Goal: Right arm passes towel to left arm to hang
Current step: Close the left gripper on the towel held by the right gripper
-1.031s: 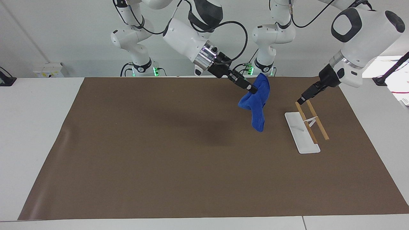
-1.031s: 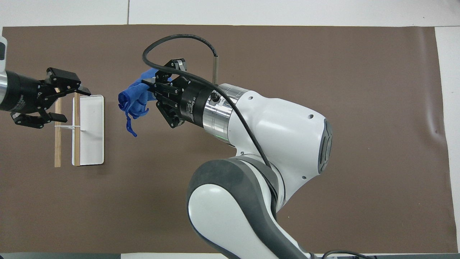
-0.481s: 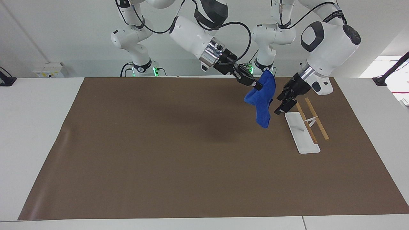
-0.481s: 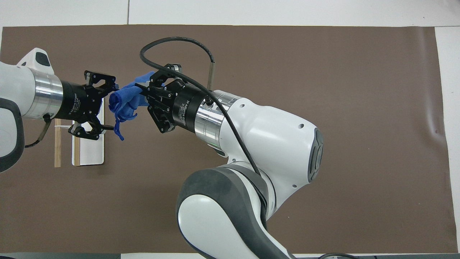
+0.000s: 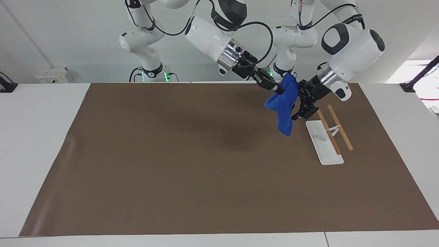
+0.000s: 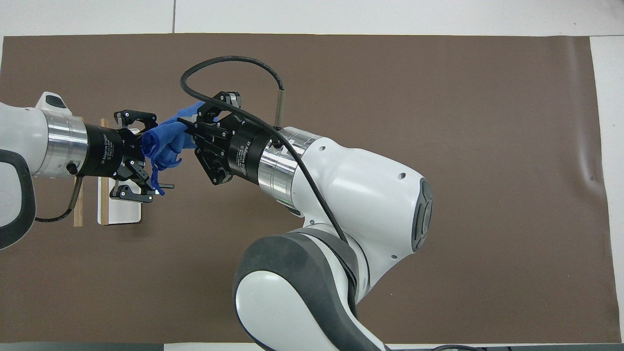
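The right claw (image 5: 278, 90) is clamped on the upper fold of the blue towel (image 5: 284, 106), which hangs in the air over the brown mat (image 5: 192, 161) on the tabletop, just beside the white-based wooden rack (image 5: 329, 135). The left claw (image 6: 146, 157) stands spread wide around the bunched cloth, not yet pinching it. If the right claw lets go before the left one bites, or the left catches only a loose edge, the towel will likely slip to the mat.

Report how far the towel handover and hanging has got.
Done: the right gripper has the towel lifted off the brown mat, shut on its upper part. In hand: the left gripper is at the towel with open jaws around the cloth, not yet clamped. Left: closing the left gripper, releasing the right, and draping the towel on the wooden rack, which is bare.
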### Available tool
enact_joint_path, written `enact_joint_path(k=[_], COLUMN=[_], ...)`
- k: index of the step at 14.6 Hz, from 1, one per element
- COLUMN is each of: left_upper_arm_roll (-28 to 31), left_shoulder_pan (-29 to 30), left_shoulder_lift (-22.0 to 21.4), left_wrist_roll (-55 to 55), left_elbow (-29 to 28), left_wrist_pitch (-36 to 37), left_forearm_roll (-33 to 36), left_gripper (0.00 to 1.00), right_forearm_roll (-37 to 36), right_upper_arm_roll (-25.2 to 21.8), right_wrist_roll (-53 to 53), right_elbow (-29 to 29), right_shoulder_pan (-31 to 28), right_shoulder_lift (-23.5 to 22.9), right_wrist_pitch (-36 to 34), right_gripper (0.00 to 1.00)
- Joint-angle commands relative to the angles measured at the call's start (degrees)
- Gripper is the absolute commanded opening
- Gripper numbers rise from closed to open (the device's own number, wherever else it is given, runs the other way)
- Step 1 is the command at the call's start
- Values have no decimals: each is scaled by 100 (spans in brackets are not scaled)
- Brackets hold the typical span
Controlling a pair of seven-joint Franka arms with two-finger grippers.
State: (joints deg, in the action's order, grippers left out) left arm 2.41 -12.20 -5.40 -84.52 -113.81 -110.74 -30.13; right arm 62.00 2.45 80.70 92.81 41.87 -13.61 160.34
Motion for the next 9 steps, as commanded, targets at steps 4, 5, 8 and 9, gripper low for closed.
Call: enact_joint_path(k=[4, 5, 8, 9], left_upper_arm_roll=[14, 5, -4, -4], left_shoulder_pan=[-99, -99, -108, -90], left_shoulder_lift=[-172, -155, -102, -93], left_wrist_roll=[-643, -740, -794, -803], left_elbow=[-194, -185, -176, -159], left_wrist_pitch=[-333, -482, -1026, -1054], left_forearm_roll=[-177, -186, -335, -344], left_gripper=[86, 44, 0, 0], right_forearm_roll=[32, 32, 32, 32], right_upper_arm_roll=[19, 19, 10, 19], right_wrist_roll=[-10, -19, -19, -19], right_elbow=[-140, -140, -140, -140], right_shoulder_pan=[23, 23, 23, 23], right_shoulder_lift=[-89, -89, -89, -98], right_wrist_pitch=[112, 112, 120, 120], right_gripper=[0, 0, 0, 0])
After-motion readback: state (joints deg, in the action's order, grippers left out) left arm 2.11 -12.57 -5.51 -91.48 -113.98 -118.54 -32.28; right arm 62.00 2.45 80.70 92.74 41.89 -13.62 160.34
